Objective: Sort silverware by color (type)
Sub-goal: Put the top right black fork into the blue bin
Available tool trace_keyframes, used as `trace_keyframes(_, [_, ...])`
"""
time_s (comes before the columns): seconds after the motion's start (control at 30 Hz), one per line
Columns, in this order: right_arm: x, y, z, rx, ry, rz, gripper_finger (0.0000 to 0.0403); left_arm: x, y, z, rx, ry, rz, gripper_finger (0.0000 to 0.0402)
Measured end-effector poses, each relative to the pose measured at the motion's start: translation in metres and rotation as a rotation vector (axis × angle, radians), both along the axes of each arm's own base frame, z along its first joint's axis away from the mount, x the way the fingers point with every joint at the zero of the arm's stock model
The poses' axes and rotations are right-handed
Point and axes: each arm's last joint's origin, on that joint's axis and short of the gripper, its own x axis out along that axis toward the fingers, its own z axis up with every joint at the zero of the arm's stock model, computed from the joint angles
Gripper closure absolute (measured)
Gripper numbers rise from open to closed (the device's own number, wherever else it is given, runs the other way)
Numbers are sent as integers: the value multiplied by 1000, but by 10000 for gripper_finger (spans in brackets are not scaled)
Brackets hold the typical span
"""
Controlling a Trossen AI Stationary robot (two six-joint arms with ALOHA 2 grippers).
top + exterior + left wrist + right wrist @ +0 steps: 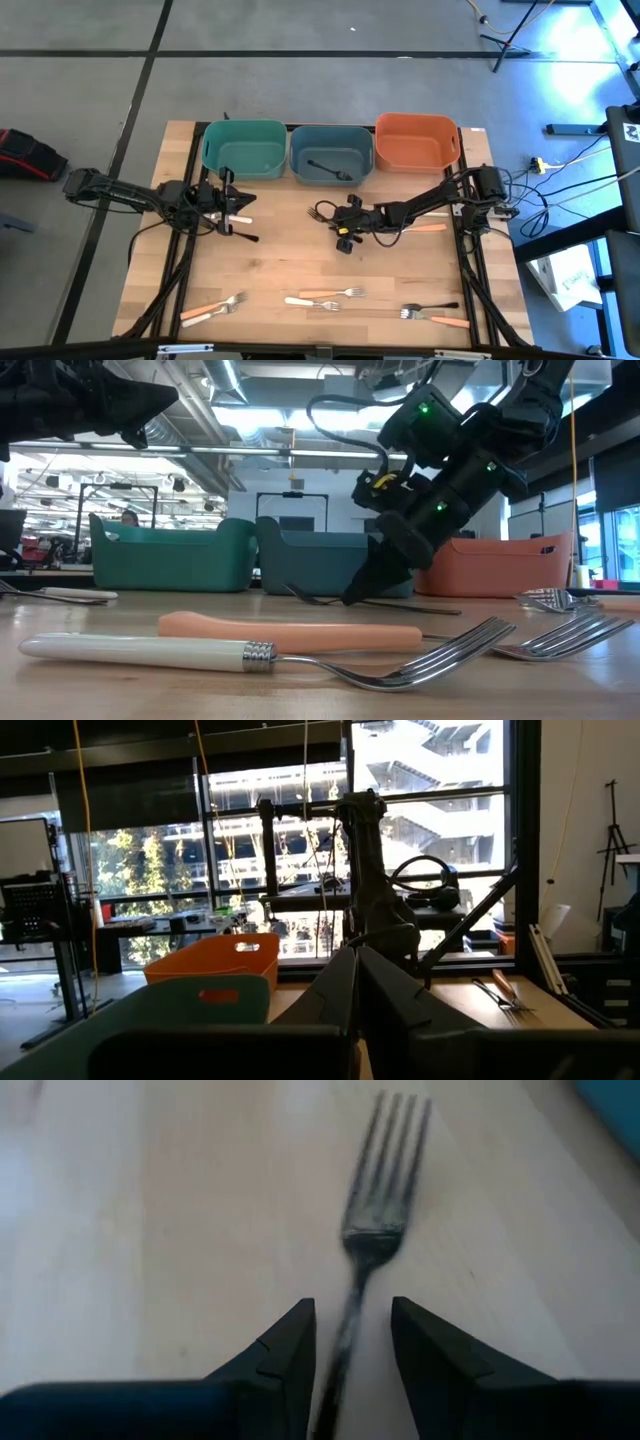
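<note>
My right gripper (352,1305) is open near the table's middle, slanting down. Its fingers stand on either side of the dark handle of a black fork (378,1200), which lies flat on the wood with its tines (318,212) pointing left; I see a gap on both sides. In the low view that gripper (360,596) reaches down almost to the tabletop. My left gripper (243,200) is shut and holds nothing, raised in front of the teal bin (245,148). A pale-handled fork (238,218) and a black fork (246,237) lie below it.
A blue-grey bin (331,153) holds a black fork (330,168); an orange bin (417,140) stands to its right. Orange-handled (205,311), white (300,301) and black (437,307) forks lie along the near edge. Another orange-handled fork (430,228) lies beside the right arm.
</note>
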Motion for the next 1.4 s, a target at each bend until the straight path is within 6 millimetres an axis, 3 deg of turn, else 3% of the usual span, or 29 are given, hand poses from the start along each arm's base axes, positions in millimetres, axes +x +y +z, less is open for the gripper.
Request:
trace_keyframes(0.23, [1, 1, -6, 20, 13, 12, 289, 0, 0, 0, 0, 0, 0, 394])
trace_keyframes(0.67, [1, 1, -6, 9, 15, 40, 393, 0, 0, 0, 2, 0, -11, 394])
trace_keyframes(0.9, [1, 1, -6, -7, 16, 50, 393, 0, -1, 0, 11, -1, -45, 394])
trace_keyframes(1.1, [-2, 1, 5, -17, 14, 63, 400, 0, -1, 0, 11, -2, -45, 394])
trace_keyframes(1.4, [-9, 0, 47, -39, -78, 84, 401, 0, -1, 0, 11, -1, -44, 394])
